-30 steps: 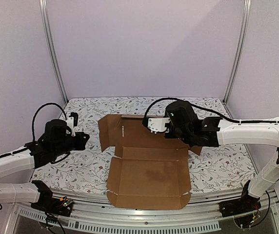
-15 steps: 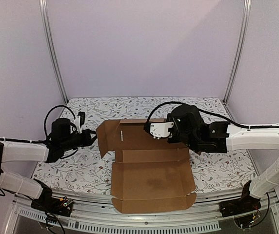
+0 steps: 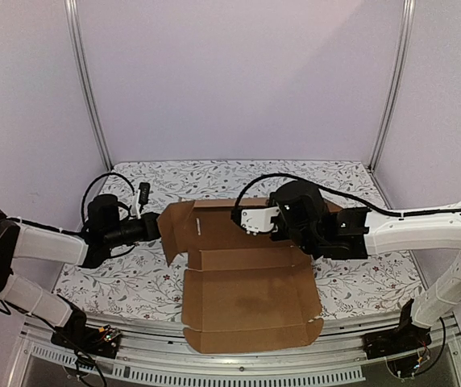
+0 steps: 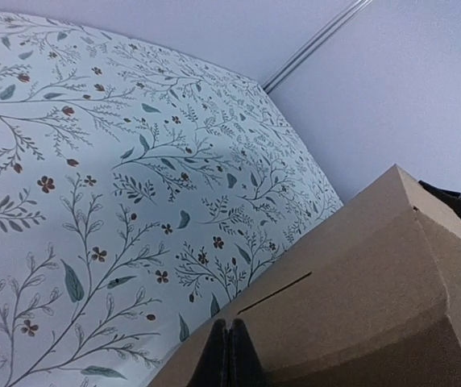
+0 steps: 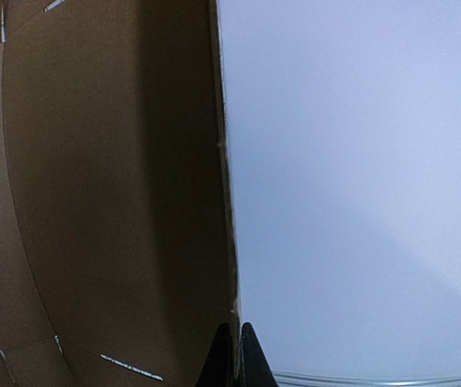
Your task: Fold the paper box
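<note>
**Both arms at the rear flaps, both sets of jaws closed**

Top view: The paper box lies opened out in the middle of the floral table, with its near edge at the table's front. Its back panel and left rear flap stand raised. The left arm is stretched low and reaches rightward, with the left gripper at the outer side of the raised left flap. The right arm extends leftward across the rear of the box, its wrist above the back panel. Its fingertips are not discernible in this view.

Left wrist view: The left gripper is pressed together with nothing between the tips. The tips sit against the flap's outer face, just below a slit.

Right wrist view: The right gripper is pressed together at the edge of a cardboard panel. Contact with that edge cannot be confirmed.
</note>
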Tool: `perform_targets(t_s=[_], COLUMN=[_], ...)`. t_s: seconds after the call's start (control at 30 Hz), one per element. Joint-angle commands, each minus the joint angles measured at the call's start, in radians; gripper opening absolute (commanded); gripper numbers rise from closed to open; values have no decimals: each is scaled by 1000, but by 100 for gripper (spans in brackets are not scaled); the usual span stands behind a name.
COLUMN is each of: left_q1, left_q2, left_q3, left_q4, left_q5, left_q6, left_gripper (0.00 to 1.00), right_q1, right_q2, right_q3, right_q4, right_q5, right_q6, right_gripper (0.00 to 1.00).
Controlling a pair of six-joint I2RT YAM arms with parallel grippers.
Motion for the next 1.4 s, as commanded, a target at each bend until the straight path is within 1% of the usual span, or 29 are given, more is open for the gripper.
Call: perform_targets(t_s=[0.0,0.23,0.37,0.53,0.7,0.83,1.07,1.13,1.23,1.3,1.37], left_q1=[-20,-57,-84,-100,-103,-104,-105,-105,-105,-105,-103], left_q2=[20,28,18,-19,-55,-53,-11,-10,-15,-17,-14], left_q3=[-36,-66,-47,-4,55,107,137,142,157,166,179], left_q4=[62,92,72,-3,-114,-191,-206,-232,-290,-328,-376], left_q5=[38,44,59,63,58,51,69,64,47,30,16], left_q6=[-8,-31,-42,-32,-7,23,17,25,41,40,40], left_gripper=[0,0,0,0,0,0,0,0,3,7,8], right_q1=[23,39,43,45,45,46,43,35,22,17,10], right_q2=[39,65,70,88,102,116,158,176,190,198,205], right_q3=[-12,-27,-37,-42,-52,-51,-28,-14,1,10,18], right_q4=[67,81,84,86,94,102,115,115,115,116,113], right_q5=[52,76,86,106,123,141,185,201,209,211,214], right_q6=[-7,-9,-2,9,20,23,13,13,18,22,23], right_gripper=[0,0,0,0,0,0,0,0,0,0,0])
